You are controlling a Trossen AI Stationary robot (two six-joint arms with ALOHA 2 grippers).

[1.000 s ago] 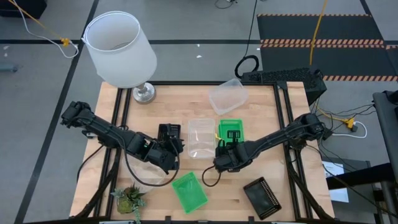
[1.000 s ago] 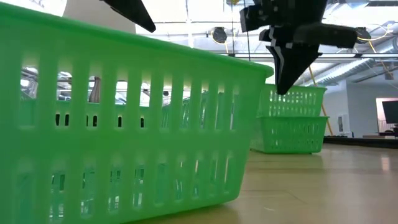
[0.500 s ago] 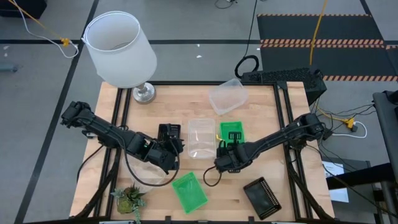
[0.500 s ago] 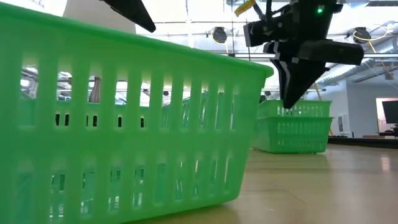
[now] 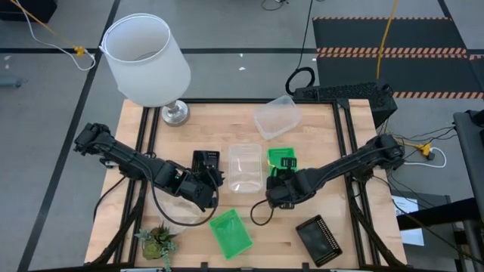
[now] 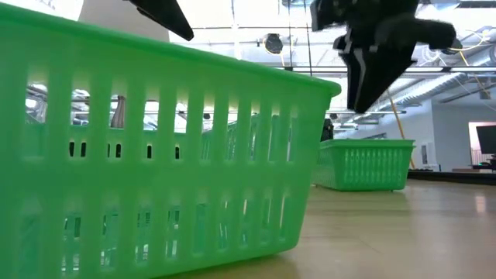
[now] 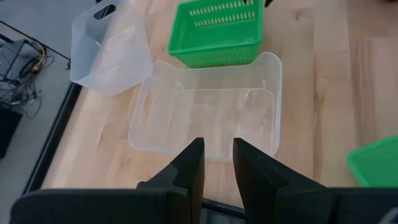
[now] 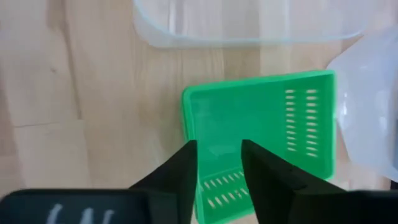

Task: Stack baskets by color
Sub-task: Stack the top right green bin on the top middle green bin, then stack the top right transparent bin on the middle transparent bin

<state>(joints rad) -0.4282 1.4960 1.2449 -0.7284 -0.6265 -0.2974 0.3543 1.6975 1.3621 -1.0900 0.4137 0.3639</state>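
Observation:
A green basket [image 5: 282,159] [image 8: 261,137] stands right of the table's middle and shows as one low green box [image 6: 364,164] in the low view. My right gripper [image 5: 278,180] [image 8: 217,165] hangs open just above its near end, holding nothing. Another green basket [image 5: 230,232] [image 6: 155,155] rests on its bottom near the front edge. A clear basket [image 5: 244,168] [image 7: 211,118] stands at the middle. My left gripper [image 5: 216,180] [image 7: 214,152] is open and empty to its left, by a black basket [image 5: 206,160].
A second clear basket [image 5: 276,115] lies tilted at the back. Another black basket [image 5: 321,239] sits at the front right. A big white lamp [image 5: 147,60] stands at the back left corner and a small plant [image 5: 156,242] at the front left.
My right gripper has opened and let go of a green basket that it held above the green one on the table. That basket has dropped and now sits nested in the lower one. The gripper has drawn up a little.

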